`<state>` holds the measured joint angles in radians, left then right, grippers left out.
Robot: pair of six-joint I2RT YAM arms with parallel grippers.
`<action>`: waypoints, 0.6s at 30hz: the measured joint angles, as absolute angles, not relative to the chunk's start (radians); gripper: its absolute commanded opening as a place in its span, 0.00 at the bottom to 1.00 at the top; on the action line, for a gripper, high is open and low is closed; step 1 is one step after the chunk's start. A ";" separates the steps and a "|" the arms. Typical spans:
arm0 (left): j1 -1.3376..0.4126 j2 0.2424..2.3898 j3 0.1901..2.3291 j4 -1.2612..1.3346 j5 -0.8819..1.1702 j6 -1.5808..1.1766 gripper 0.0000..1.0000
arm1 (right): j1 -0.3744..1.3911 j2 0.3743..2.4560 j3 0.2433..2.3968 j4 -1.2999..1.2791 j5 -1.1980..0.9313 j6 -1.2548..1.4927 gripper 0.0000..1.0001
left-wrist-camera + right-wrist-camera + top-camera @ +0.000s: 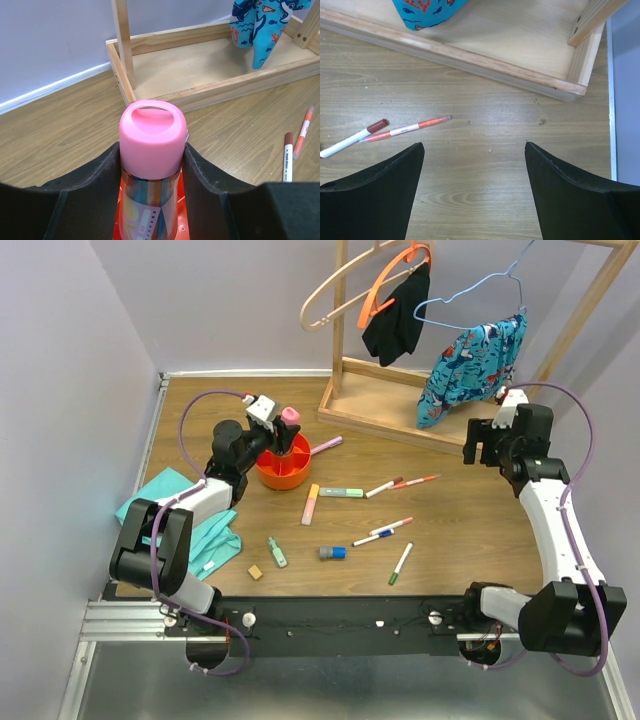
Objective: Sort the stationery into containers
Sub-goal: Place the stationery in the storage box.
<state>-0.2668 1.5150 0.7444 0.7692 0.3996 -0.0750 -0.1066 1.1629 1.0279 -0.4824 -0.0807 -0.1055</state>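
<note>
A wooden tabletop (450, 540) fills the scene, with a wooden clothes rack (345, 310) at its far edge carrying hangers, a black garment and a blue patterned one. A teal folded cloth (222, 540) lies at the near left, partly under the left arm. The right fingers (375, 195) are spread wide and hold nothing, hanging above bare wood just beside the rack's base. The round orange organiser (283, 468) sits left of centre. The left fingers (100, 175) are half closed on both sides of a pink-capped tube (152, 135), holding it upright directly over the organiser; whether its bottom touches inside cannot be told. A purple marker (326, 446) lies just right of the organiser. Loose across the middle are an orange-and-yellow highlighter (311, 504), a green highlighter (342, 492), a brown-capped marker (384, 487), an orange pen (415, 481), a red-capped marker (392, 526), a blue-capped marker (372, 537) and a green-capped marker (401, 563). Nearer the arms lie a short green highlighter (277, 553), a small blue-grey piece (333, 553) and a tan cube (256, 571).
</note>
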 measured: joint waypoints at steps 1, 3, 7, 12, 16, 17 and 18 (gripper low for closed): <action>-0.267 1.516 0.744 0.768 0.400 -0.075 0.16 | -0.107 1.163 1.025 -0.482 -0.081 -0.105 0.89; -0.267 1.516 0.744 0.768 0.400 -0.075 0.25 | -0.107 1.163 1.016 -0.482 -0.084 -0.105 0.89; -0.267 1.516 0.744 0.764 0.401 -0.067 0.36 | -0.107 1.157 0.994 -0.480 -0.089 -0.105 0.89; -0.266 1.504 0.744 0.727 0.416 -0.030 0.55 | -0.107 1.141 0.963 -0.479 -0.096 -0.103 0.89; -0.263 1.463 0.744 0.654 0.440 0.010 0.62 | -0.107 1.126 0.957 -0.479 -0.099 -0.102 0.89; -0.263 1.450 0.744 0.639 0.446 0.019 0.64 | -0.107 1.120 0.956 -0.479 -0.101 -0.101 0.89; -0.263 1.441 0.744 0.632 0.449 0.022 0.64 | -0.107 1.116 0.956 -0.479 -0.103 -0.099 0.89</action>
<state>-0.2626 1.4406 0.7441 0.6319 0.4488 0.0223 -0.1070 1.1164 0.9562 -0.4786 -0.1028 -0.0990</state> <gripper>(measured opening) 0.599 0.893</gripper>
